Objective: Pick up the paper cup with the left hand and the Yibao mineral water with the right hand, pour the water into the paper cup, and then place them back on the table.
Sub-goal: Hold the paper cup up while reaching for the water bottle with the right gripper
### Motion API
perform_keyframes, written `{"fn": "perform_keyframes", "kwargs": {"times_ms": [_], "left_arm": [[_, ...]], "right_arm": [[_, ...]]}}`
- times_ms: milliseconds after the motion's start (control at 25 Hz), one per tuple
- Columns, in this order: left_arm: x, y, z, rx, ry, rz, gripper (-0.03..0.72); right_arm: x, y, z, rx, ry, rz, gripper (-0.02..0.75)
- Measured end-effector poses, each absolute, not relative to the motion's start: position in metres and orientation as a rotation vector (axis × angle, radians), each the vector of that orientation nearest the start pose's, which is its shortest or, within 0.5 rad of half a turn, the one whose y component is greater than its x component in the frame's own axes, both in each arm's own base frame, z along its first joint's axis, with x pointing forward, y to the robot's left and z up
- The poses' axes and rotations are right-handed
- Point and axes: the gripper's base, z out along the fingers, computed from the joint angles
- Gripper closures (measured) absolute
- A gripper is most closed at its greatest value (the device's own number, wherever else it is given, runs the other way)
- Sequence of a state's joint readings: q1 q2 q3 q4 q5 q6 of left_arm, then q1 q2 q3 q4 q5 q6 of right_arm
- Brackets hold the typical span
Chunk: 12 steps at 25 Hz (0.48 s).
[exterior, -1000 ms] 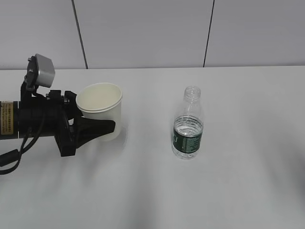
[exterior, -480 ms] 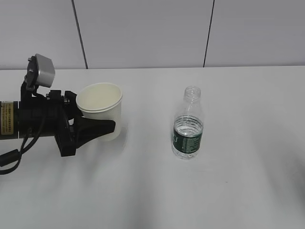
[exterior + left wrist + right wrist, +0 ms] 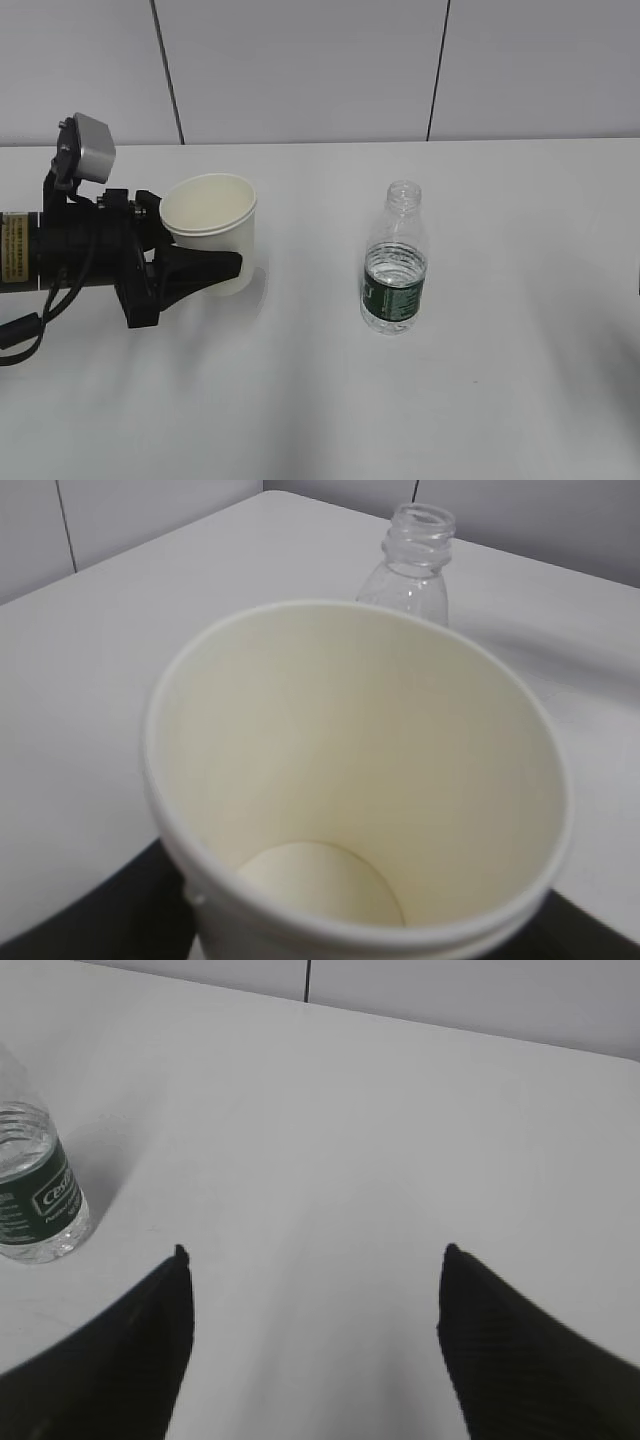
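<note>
Our left hand [image 3: 205,268] reaches in from the left edge of the exterior view, lying level over the table [image 3: 320,400], its fingers [image 3: 215,266] clamped on the lower wall of the cup [image 3: 210,235]. We see a yellow label on the arm's barrel and a grey camera box [image 3: 88,148] on top of it. Our right hand [image 3: 315,1260] shows only in its own wrist view: two black fingers [image 3: 130,1340] stand wide apart with nothing between them, above bare table, and the bottle [image 3: 35,1195] sits off to their left, well clear of them.

We find the table to be a wide white surface running back to a grey panelled wall [image 3: 300,70].

Next in size, the bottle stands upright and capless right of centre, well apart from the cup, with water up to about the top of its dark green label.

We see the cup upright in the grip, left of centre. Its base looks at or just above the table; we cannot tell which. From the left wrist view its cream inside is dry and empty, and the bottle's open neck shows beyond its far rim.
</note>
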State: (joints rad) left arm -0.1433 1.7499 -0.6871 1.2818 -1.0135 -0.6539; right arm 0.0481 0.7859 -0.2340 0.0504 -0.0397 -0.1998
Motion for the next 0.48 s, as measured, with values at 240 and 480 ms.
{"fn": "perform_keyframes", "kwargs": {"times_ms": [240,480], "left_arm": [[0.279,-0.115,0.171,1.036,1.67,-0.824,0.252],[0.279,-0.115,0.171,1.036,1.67,-0.824,0.252]], "right_arm": [[0.164,0.024,0.205,-0.315,1.996,-0.006,0.146],[0.18,0.048,0.197,-0.455,1.891,0.116,0.146]]}}
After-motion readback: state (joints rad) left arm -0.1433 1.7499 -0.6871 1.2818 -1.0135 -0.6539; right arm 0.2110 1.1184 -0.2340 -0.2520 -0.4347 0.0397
